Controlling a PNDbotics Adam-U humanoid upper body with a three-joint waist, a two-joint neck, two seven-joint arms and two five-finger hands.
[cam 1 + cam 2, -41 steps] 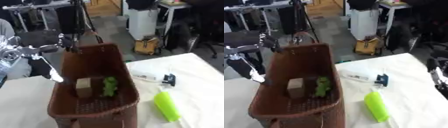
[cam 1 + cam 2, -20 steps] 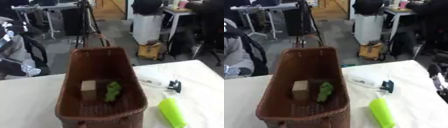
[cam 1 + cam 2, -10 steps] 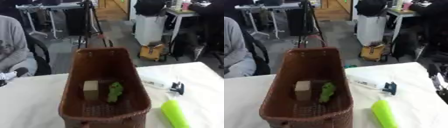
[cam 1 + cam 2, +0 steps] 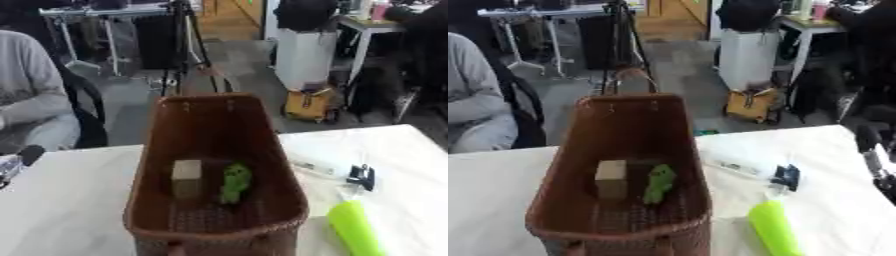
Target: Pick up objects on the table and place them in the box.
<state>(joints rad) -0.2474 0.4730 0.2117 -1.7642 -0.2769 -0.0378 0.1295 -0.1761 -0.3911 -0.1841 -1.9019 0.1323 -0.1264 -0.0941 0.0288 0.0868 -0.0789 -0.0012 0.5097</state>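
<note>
The brown woven basket stands in the middle of the white table, its long axis running away from the camera, and it serves as the box here. Nearest the camera, just off the basket's near right corner, a lime-green cylinder lies on the table, one end pointing toward the basket's right wall and the other toward the near edge.

Inside the basket, on its floor about midway along, a small tan block stands next to a green, leafy-looking thing. The block is on the left and the green thing on the right, the two close together or touching; which it is cannot be told.

To the right of the basket, beyond the green cylinder, a small dark blue and black object sits on the table. Between it and the basket's right wall lies a clear spray bottle with dark marks on it, the dark object being its head.

At the far right edge of the right eye view, well apart from the basket, part of the robot's right hand shows as dark and silver pieces; whether its fingers are spread or curled cannot be told. At the left edge of the left eye view, level with the basket's middle, a dark rounded tip and a pale piece show, probably the left hand, and its fingers cannot be made out either.
</note>
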